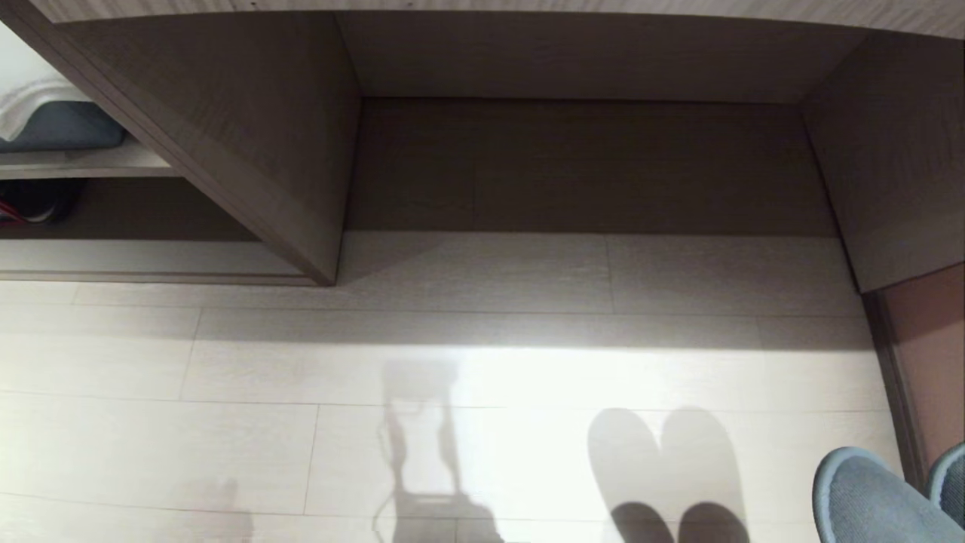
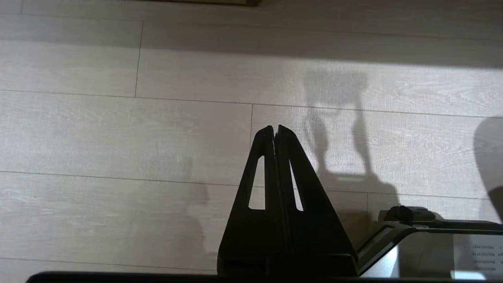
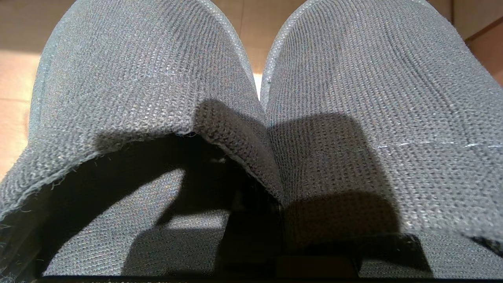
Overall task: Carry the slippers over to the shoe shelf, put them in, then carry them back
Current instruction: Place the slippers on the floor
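Note:
The slippers [image 3: 353, 98] are dark grey knitted cloth and fill the right wrist view side by side, toes pointing away. My right gripper [image 3: 267, 192] is shut on their inner edges where the two bands meet; one dark finger reaches inside one slipper. In the head view only their toes [image 1: 863, 498] show, at the bottom right, held above the floor, where they cast a shadow. The shoe shelf [image 1: 151, 260] is the low cubby at the far left, with a pale bottom board. My left gripper [image 2: 274, 127] hangs shut and empty over the floor.
A wide desk kneehole [image 1: 588, 166] of grey-beige panels opens straight ahead, with a side panel [image 1: 249, 151] between it and the shelf. In the shelf sit a dark shoe [image 1: 30, 204] and, one board up, a blue-grey thing [image 1: 64, 124]. A brown panel [image 1: 931, 354] stands at the right.

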You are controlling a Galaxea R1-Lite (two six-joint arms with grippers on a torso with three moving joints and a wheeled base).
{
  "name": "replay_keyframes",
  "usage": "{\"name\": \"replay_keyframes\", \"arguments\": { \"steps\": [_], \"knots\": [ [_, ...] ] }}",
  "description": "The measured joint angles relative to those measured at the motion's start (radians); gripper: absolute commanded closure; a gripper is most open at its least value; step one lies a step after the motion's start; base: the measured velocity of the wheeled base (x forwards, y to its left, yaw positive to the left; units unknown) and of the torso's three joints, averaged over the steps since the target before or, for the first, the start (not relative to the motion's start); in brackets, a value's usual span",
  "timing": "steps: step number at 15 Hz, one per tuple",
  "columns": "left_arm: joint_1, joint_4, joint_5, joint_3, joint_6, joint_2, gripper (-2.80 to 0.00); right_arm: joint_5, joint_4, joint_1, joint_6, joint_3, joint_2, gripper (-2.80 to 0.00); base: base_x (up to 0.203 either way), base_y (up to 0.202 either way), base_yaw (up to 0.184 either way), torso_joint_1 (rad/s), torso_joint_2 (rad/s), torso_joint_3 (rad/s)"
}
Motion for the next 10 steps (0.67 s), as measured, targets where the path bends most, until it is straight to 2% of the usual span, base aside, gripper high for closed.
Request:
{"name": "replay_keyframes", "arguments": {
  "steps": [10],
  "knots": [
    [0.000,0.000,0.000,0.000,0.000,0.000,0.00,0.000,0.000,0.000,0.000,0.000,0.000,0.00,0.000,0.000,0.000,0.002,0.00,-0.196]
  ]
}}
